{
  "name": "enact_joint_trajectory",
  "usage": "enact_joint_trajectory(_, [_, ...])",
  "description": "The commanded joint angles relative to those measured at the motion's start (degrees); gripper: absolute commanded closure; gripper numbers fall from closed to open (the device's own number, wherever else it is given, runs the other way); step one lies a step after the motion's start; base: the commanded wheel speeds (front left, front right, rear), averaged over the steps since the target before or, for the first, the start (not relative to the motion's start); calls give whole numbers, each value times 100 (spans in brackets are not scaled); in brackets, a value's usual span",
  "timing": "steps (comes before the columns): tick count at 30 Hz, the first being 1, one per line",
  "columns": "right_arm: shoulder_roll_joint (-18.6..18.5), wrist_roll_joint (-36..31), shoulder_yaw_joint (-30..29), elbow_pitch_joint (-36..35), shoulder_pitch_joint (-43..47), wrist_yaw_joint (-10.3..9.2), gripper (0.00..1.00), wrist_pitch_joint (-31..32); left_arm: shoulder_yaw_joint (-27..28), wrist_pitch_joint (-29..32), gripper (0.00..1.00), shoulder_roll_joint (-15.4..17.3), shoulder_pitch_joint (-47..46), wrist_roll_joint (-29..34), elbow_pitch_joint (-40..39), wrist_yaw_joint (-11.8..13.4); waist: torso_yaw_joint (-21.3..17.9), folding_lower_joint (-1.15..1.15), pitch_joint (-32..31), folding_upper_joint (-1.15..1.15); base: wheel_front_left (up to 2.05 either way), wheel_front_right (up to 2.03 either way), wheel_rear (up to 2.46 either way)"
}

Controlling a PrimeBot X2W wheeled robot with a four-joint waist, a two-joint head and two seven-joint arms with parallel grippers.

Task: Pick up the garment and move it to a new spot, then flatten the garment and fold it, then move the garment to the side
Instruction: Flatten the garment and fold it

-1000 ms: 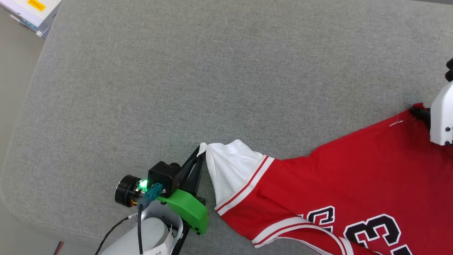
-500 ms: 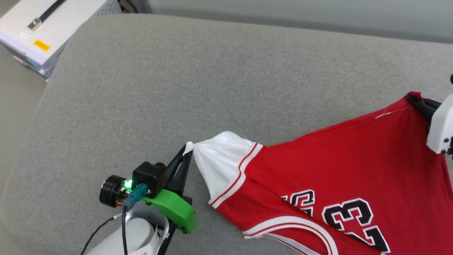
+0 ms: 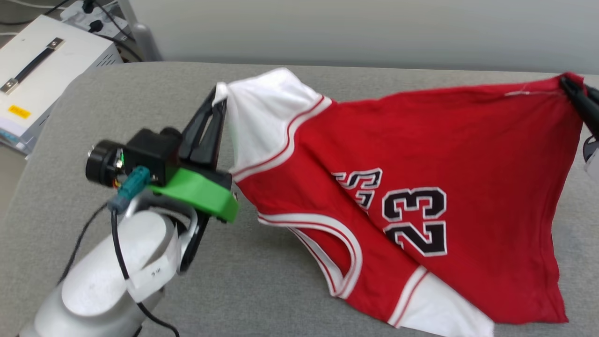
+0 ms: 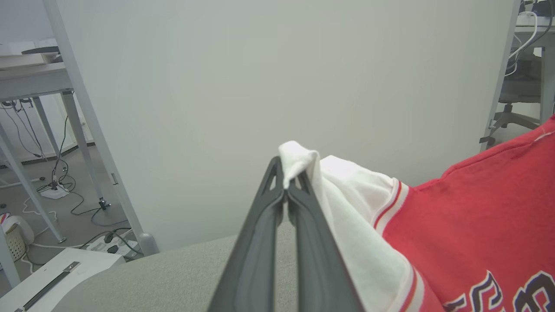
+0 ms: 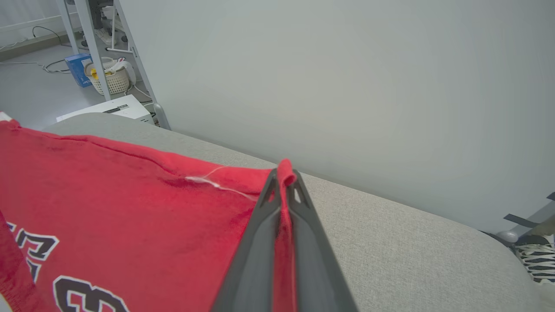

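Garment [image 3: 421, 154] stretched above grey couch [image 3: 290, 281], L gripper [image 3: 220, 96] clamped on white sleeve tip, R gripper [image 3: 568, 84] pinching red corner — lower edge draping.

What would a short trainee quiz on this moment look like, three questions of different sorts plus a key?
1. True or false: the left gripper is shut on a white sleeve of the garment.
2. What does the right gripper pinch? A: a red edge of the garment. B: a white sleeve. C: nothing.
3. Fill in: the large black number on the garment reads ___.
Key: 1 true; 2 A; 3 23.
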Motion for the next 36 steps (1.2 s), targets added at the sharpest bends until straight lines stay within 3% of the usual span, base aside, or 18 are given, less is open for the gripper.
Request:
enact_joint_trajectory(1, [40,-74,-121,-115,65,-2,100,-16,33,63,100,46,-237,121,-53,-19,-149,0,-18,24,0,0,0])
enact_joint_trajectory(7, [215,-434,-678,-464,-229,-2,100,216,130,352,100,53,-1267,306,-43,-220,-287,0,333,24,0,0,0])
enact_joint_trajectory(17, [461,-995,-1191,-442,-1973,-2,100,614,269,681,100,-449,-3921,638,793,-824,-380,0,1338,24,0,0,0])
enact_joint_trajectory(26, [895,-1690,-999,630,-4635,-2,100,530,400,694,100,-972,-6560,954,2321,-1349,-507,0,2192,24,0,0,0])
enact_joint_trajectory(36, [1217,-1989,-444,2087,-6561,-2,100,-31,411,368,100,-1219,-8083,1130,3731,-1738,-555,0,2645,24,0,0,0])
